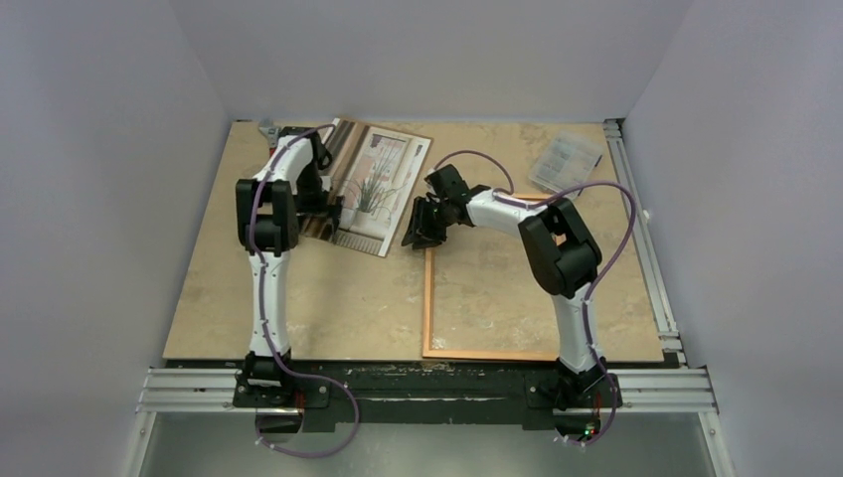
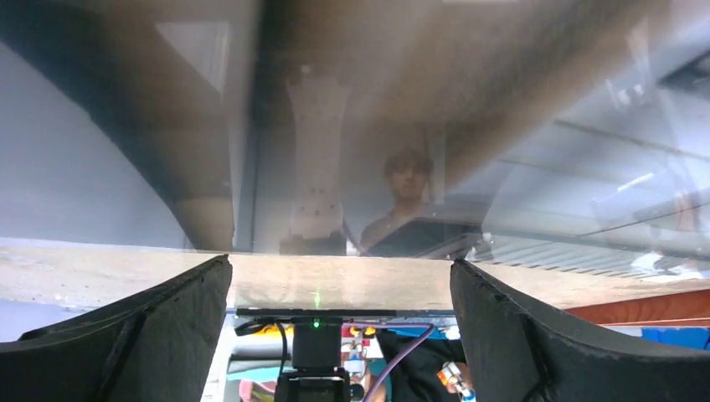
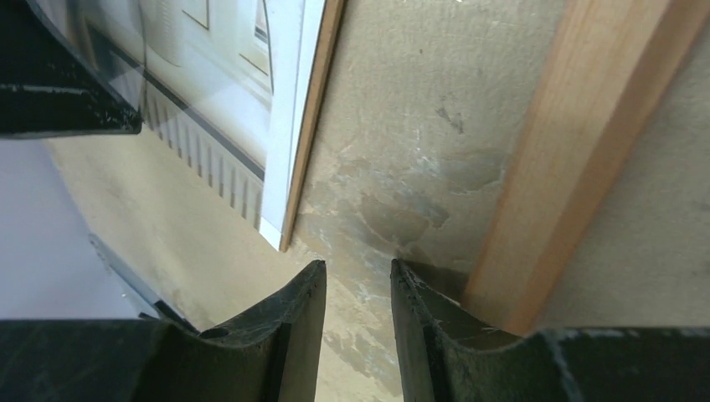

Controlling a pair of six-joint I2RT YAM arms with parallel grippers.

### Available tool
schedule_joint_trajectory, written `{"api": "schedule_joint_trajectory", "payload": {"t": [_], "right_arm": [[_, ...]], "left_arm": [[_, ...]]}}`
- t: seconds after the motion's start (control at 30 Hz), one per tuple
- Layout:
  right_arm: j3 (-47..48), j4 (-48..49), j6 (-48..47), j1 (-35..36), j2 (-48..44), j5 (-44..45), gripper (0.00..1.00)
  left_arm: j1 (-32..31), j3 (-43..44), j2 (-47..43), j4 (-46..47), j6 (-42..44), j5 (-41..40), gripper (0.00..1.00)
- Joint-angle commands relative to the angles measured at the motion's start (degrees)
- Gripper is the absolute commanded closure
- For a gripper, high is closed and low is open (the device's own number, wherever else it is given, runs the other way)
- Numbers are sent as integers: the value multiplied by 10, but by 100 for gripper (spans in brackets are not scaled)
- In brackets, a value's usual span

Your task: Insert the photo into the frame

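The photo (image 1: pixel 376 187) lies tilted at the back left of the table, picture side up. Its left edge rests by my left gripper (image 1: pixel 326 215). In the left wrist view the glossy print (image 2: pixel 377 126) fills the upper part, its edge runs across the gap of my left gripper (image 2: pixel 339 264), and the jaws stand wide apart, not closed on it. The thin wooden frame (image 1: pixel 429 298) lies flat in front of the right arm. My right gripper (image 1: pixel 418 231) hovers between the photo's near corner (image 3: pixel 276 209) and the frame's border (image 3: pixel 578 142). Its jaws (image 3: pixel 358 268) are a narrow gap apart and empty.
A small clear plastic box (image 1: pixel 567 159) lies at the back right corner. Metal rails run along the right side (image 1: pixel 646 248) and the near edge (image 1: pixel 437 390) of the table. Grey walls close in the left, back and right.
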Motion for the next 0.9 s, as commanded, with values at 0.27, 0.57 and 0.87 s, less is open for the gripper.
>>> {"api": "schedule_joint_trajectory", "payload": {"t": [0.27,0.57,0.87], "right_arm": [[143,-116,-129,39,-7,74,66],[318,-165,-170,100,86,162,66],[490,-196,-177,146,214,263,63]], "left_arm": [[-8,-114,-193,99,31,119,0],[19,-399,-644,323,-67,209,0],[24,-606,-919,477,-203,320,0]]}}
